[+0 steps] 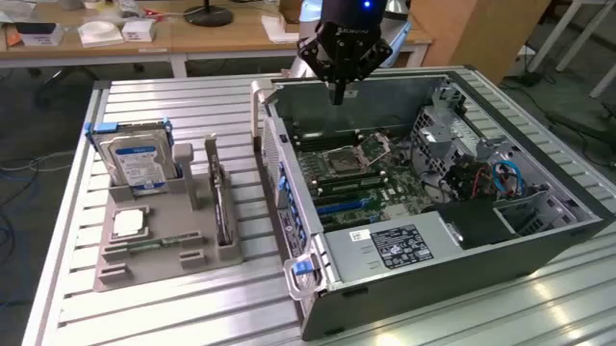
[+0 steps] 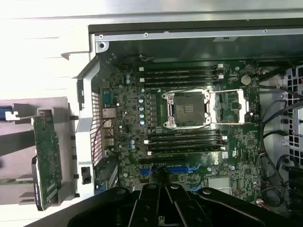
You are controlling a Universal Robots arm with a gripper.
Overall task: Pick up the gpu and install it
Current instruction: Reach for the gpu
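Aluminium-slat table (image 1: pixel 173 94), bare strips along its edges and in front of the grey holder (image 1: pixel 144 259); open computer case (image 1: pixel 443 274) lies on its side at the exterior view's right, top face off, walls standing all round the motherboard (image 1: pixel 376 184); a narrow gap of table between case wall and holder.

Gpu (image 1: pixel 221 209) stands on edge in the holder's slot nearest the case, metal bracket at the far end, untouched; in the wrist view the gpu (image 2: pixel 47 161) shows green, outside the case wall.

Hard drive (image 1: pixel 140 162) upright at the holder's far end; processor chip (image 1: pixel 128 222) and memory stick (image 1: pixel 149 245) lie flat nearer.

Inside the case: socket (image 1: pixel 342 162) with its frame swung open, blue cables (image 1: pixel 506 176), drive cage (image 1: pixel 452 122).

Gripper (image 1: pixel 337 97) hangs over the motherboard, pointing straight down, fingers pinched together, holding nothing; well apart from the gpu.
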